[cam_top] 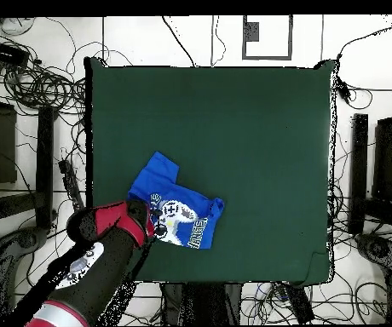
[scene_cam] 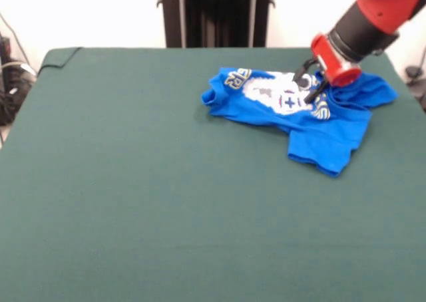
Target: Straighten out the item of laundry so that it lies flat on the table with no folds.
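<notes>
The bright blue T-shirt (scene_cam: 313, 126) lies crumpled at the far right of the dark green table (scene_cam: 166, 182). Its white controller print and lettering face up, and its edges are folded over. In the overhead view the shirt (cam_top: 175, 209) lies near the table's (cam_top: 259, 128) lower left edge. My gripper (scene_cam: 308, 86) comes down from the upper right on the red and black arm. Its two black fingers stand apart, with the tips on the printed part of the shirt. In the overhead view the gripper (cam_top: 152, 226) is at the shirt's left edge.
The black pedestal (scene_cam: 216, 12) stands behind the table's far edge. Cables (cam_top: 37, 85) lie on the floor all round the table. The cloth's far left corner (scene_cam: 61, 54) is turned over. The shirt lies close to the table's right edge in the front view.
</notes>
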